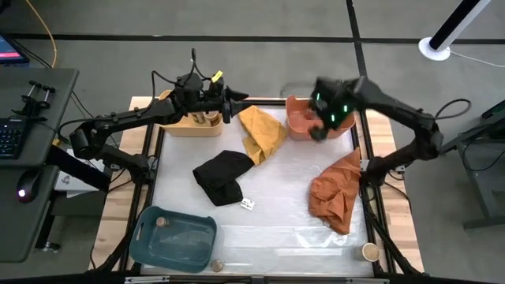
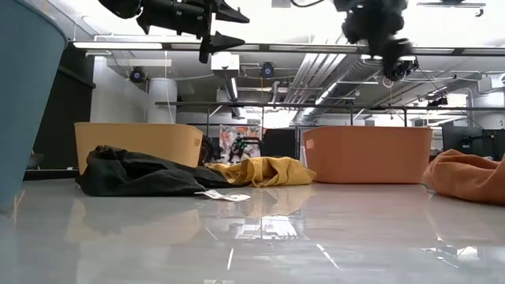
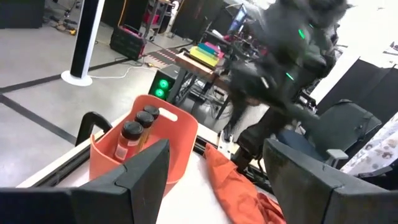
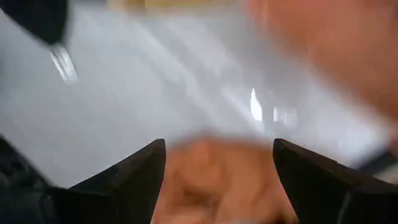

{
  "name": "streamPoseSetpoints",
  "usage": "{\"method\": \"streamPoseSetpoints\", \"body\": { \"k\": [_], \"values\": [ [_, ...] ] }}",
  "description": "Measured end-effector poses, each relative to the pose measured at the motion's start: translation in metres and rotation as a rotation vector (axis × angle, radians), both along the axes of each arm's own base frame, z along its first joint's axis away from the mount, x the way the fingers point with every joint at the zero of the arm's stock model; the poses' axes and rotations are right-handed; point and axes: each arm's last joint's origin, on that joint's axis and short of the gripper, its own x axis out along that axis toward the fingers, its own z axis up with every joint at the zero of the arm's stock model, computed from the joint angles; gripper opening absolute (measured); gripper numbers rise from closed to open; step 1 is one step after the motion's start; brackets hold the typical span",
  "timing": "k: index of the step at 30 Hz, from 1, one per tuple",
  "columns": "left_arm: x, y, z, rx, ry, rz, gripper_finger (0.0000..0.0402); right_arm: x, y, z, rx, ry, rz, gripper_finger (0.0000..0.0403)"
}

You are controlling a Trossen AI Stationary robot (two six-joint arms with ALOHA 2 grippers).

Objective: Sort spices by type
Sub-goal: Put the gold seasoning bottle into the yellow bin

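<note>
The blue bin (image 2: pixel 24 95) sits closest to the low camera, at the near left corner of the bench (image 1: pixel 276 229). From above I can see one spice jar (image 1: pixel 163 223) inside it. A second jar (image 1: pixel 217 266) stands loose on the bench just beside that bin. A third jar (image 1: pixel 369 252) is at the near right corner, well apart from everything else. The yellow bin (image 1: pixel 189 125) at the far left holds a few jars. In the left wrist view, the orange bin (image 3: pixel 180 134) at the far right shows at least two black-topped jars (image 3: pixel 132 130).

Neither arm is carrying anything, so I judge this to be a gap between jars. The two loose jars at the near edge look like the ones left to sort.

The left gripper (image 1: pixel 233 106) is held high between the yellow bin and the yellow cloth (image 1: pixel 263 132), reaching level across towards the orange bin. Its fingers are spread fairly wide with nothing between them. The right gripper (image 1: pixel 319 130) hangs over the orange bin, elbow bent back to the right, and its fingers are also parted and empty.

My next move would be to swing the right arm back over the orange cloth (image 1: pixel 338 189) to the corner jar. I'd come down upright on it and make sure of its top colour before choosing a bin. The black cloth (image 1: pixel 223 175) lies mid-bench.
</note>
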Motion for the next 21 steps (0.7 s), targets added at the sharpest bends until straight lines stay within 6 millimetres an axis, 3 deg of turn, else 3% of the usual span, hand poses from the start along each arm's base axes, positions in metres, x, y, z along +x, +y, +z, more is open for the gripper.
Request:
{"method": "streamPoseSetpoints", "body": {
  "k": [6, 11, 17, 21],
  "values": [
    [-0.001, 0.000, -0.005, -0.028, 0.050, 0.000, 0.0246, -0.008, 0.080, -0.045, 0.272, 0.262, -0.033, 0.0254],
    [-0.001, -0.001, -0.009, -0.040, 0.086, -0.001, 0.0246, -0.026, 0.144, -0.075, 0.518, 0.495, 0.037, 0.0178],
    [-0.001, -0.001, -0.010, -0.073, 0.090, 0.002, 0.0246, -0.044, 0.191, -0.088, 0.590, 0.657, 0.122, 0.0028],
    [-0.001, -0.001, -0.010, -0.106, 0.085, 0.017, 0.0246, -0.048, 0.218, -0.107, 0.699, 0.662, 0.206, 0.0017]
  ]
}}
